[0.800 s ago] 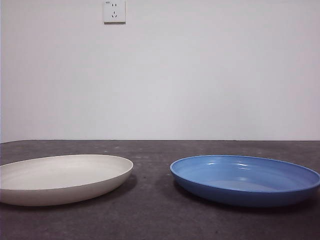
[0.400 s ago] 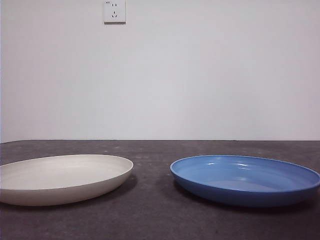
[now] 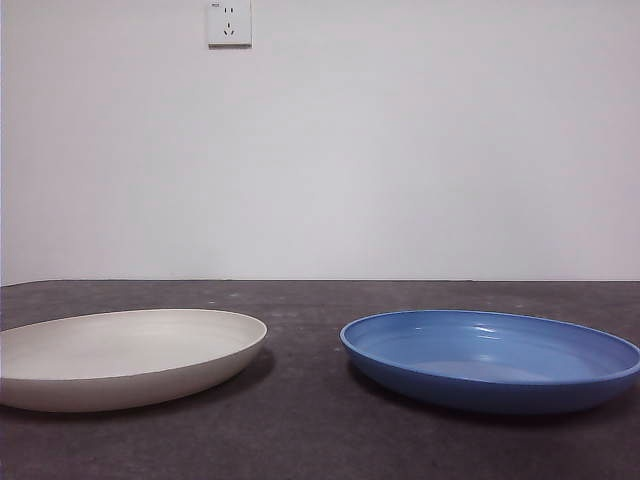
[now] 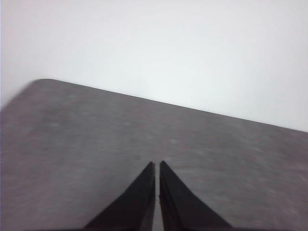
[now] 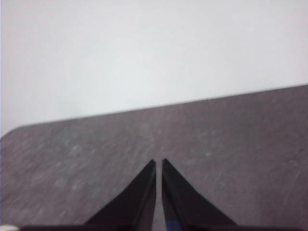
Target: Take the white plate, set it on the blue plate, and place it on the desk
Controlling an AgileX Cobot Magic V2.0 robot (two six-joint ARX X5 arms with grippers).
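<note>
Two plates sit apart on the desk point(image 3: 310, 430): white plate point(image 3: 120, 358), blue plate point(image 3: 490, 360). The front view shows them best. Both the left gripper point(image 4: 157, 164) and right gripper point(image 5: 158, 162) are closed, holding nothing, away from the plates.

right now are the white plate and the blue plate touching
Apart. The front view shows bare desk between the white plate and the blue plate.

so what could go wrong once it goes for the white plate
The white plate lies flat on the desk, so its low rim gives the fingers little to grip and it may slip. The blue plate sits close beside it, apart, and could get knocked. Neither gripper is near a plate yet.
</note>
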